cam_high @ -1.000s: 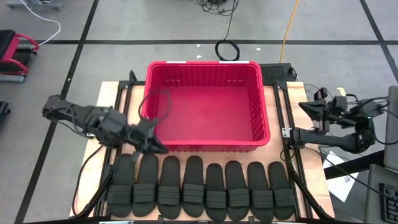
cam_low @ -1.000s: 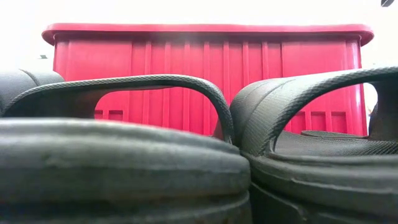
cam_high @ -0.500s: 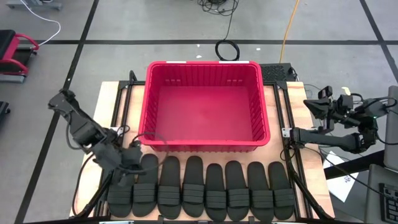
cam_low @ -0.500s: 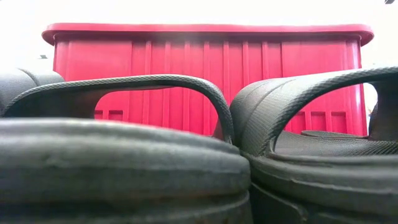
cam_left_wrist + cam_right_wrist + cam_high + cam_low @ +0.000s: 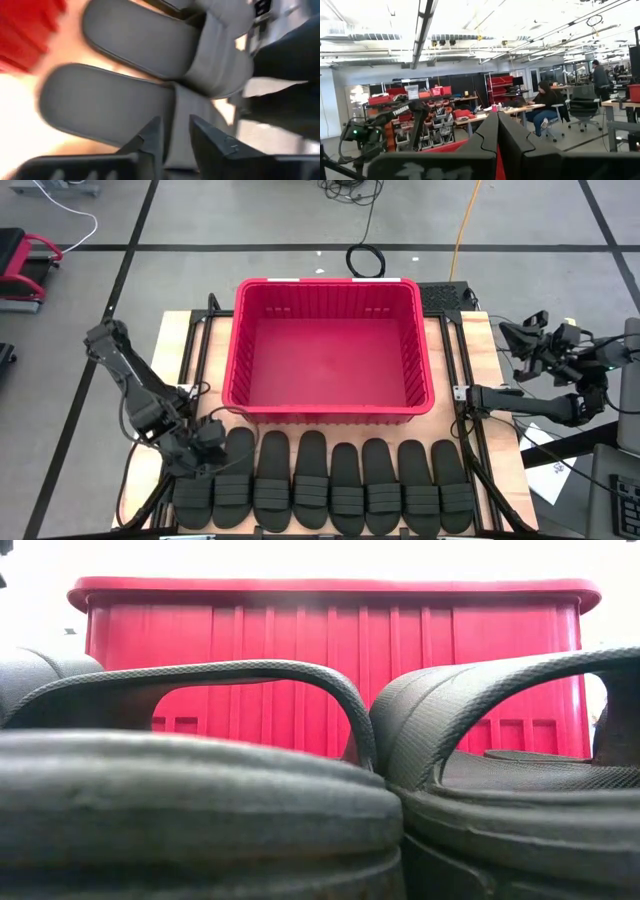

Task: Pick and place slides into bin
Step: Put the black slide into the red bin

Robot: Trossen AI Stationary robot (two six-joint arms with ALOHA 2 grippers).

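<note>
Table surface: a pale wooden top (image 5: 452,345) occupies the centre of the high view, standing on a grey floor marked with dark lines. A black cable coil (image 5: 366,260) lies on the floor at upper centre. The right wrist view shows a large workshop hall with shelving, desks and two people (image 5: 546,102), one seated.

Count: one bin (image 5: 330,286), red, set at the centre of the table, with nothing visible inside. Eight slides (image 5: 345,480) lie in one row along the lower edge of the frame, side by side, just below the bin's near wall. The low view shows two of their straps close up in front of the bin wall (image 5: 330,660).

Left gripper (image 5: 200,455): lower left of the high view, down over the leftmost slides. In the left wrist view its fingers (image 5: 150,137) stand slightly apart, above a strap, holding nothing.

Right gripper (image 5: 508,332): right edge of the high view, off the table. In the right wrist view its fingers (image 5: 487,135) are pressed together, holding nothing.
</note>
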